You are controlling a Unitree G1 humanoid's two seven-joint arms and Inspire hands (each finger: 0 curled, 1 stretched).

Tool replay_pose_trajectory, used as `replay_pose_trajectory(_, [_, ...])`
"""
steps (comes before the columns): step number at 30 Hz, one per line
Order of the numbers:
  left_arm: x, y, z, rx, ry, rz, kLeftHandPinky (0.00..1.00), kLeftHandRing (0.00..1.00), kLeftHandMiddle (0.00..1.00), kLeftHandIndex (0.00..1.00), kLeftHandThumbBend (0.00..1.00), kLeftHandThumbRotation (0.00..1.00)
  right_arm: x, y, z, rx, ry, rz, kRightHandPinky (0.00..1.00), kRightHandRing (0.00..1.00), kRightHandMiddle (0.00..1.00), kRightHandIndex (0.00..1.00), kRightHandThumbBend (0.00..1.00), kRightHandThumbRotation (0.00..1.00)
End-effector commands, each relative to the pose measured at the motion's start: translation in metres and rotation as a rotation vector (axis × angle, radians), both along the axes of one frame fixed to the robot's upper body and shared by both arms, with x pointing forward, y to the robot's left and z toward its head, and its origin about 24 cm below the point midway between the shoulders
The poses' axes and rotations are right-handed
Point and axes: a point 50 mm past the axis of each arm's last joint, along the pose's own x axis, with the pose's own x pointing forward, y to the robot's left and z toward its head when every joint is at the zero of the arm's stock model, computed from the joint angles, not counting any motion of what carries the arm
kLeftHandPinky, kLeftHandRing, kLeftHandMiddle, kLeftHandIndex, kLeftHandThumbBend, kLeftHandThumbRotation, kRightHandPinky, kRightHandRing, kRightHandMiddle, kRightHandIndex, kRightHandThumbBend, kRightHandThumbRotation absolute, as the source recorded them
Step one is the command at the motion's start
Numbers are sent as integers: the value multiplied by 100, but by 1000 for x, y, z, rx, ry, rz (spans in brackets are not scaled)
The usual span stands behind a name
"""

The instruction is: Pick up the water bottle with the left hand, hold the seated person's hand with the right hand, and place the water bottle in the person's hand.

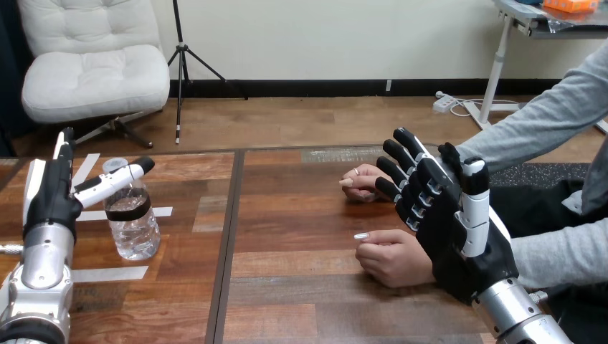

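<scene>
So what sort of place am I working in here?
Probably a test bench for handover trials: a wooden table marked with white tape strips, a lone water bottle, and a seated person's hands resting at its right side.

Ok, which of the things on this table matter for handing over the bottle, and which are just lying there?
For the job:
water bottle
left hand, open beside the bottle
right hand, open by the person's hands
person's nearer hand
person's farther hand

Just lying there:
white tape strips on the table
</scene>
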Motion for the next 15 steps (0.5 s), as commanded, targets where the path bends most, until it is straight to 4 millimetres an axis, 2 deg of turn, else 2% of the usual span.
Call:
replay_pose_trajectory(1, [10,5,23,17,-85,-9,100,100,100,100,100,33,5,-1,21,6,-90,2,100,100,100,100,100,100])
replay_pose_trajectory(15, [7,7,20,9,-54,-52,100,100,100,100,100,33,5,-1,20,3,-90,4,100,100,100,100,100,100])
